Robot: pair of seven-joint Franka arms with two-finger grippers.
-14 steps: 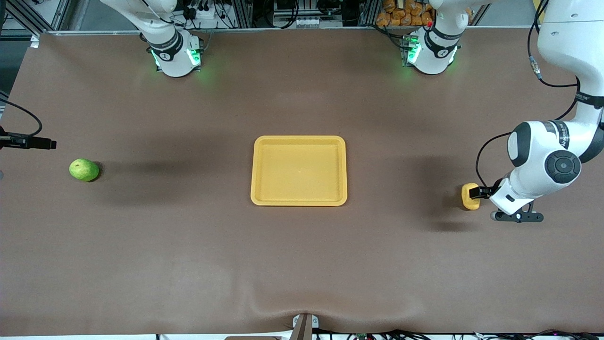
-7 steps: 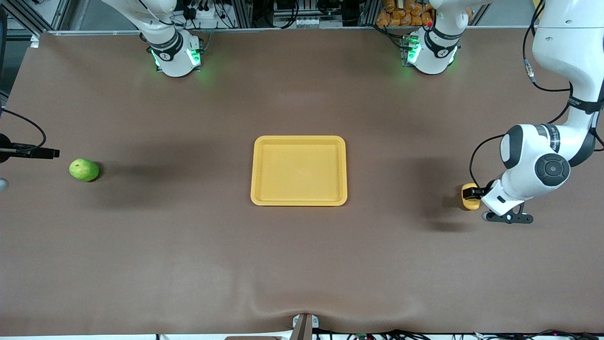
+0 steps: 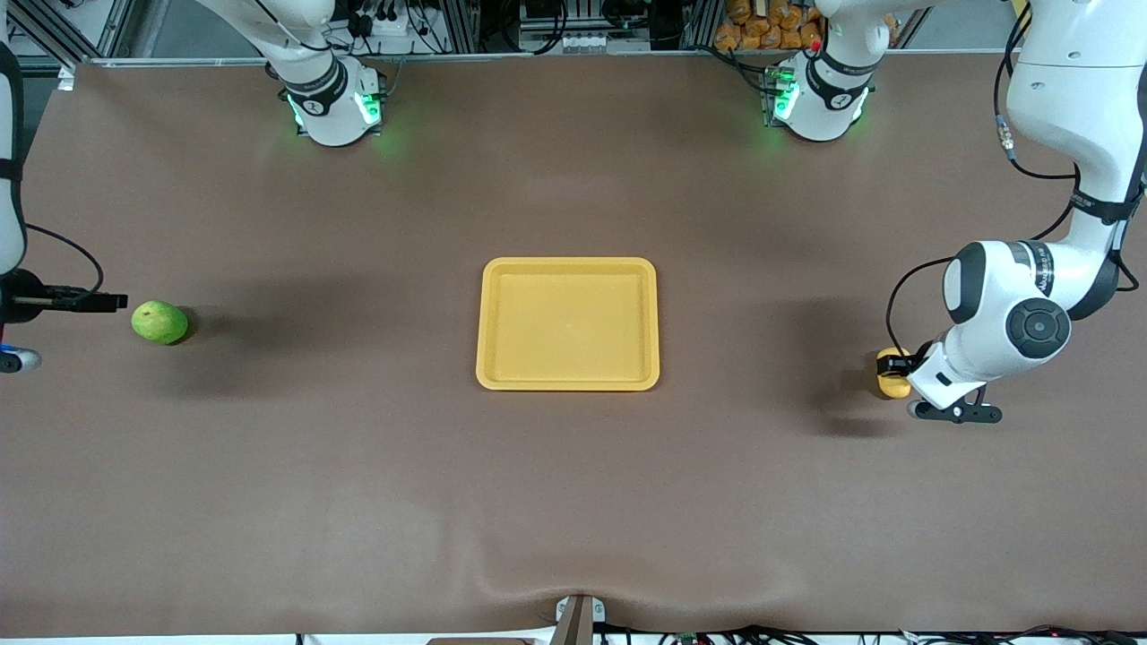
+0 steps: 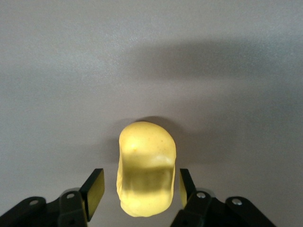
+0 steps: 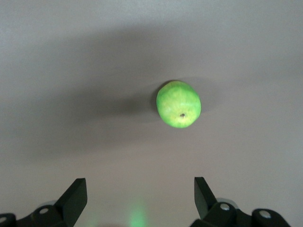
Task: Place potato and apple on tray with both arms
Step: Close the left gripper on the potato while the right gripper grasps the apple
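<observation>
We're bracketing the potato [image 4: 146, 175] with the left gripper [image 4: 141, 191], small gaps showing each side. Right gripper [image 5: 137, 198] is hanging open near the apple [image 5: 178, 104].

A high front camera looks down across the whole brown table [image 3: 573, 493] toward both arm bases. The left wrist camera sits close above the potato [image 4: 146, 169], the same potato [image 3: 892, 374] seen small at the left arm's end. The right wrist camera looks from somewhat farther at the apple [image 5: 178, 104], shared with the front view [image 3: 159, 322].
</observation>
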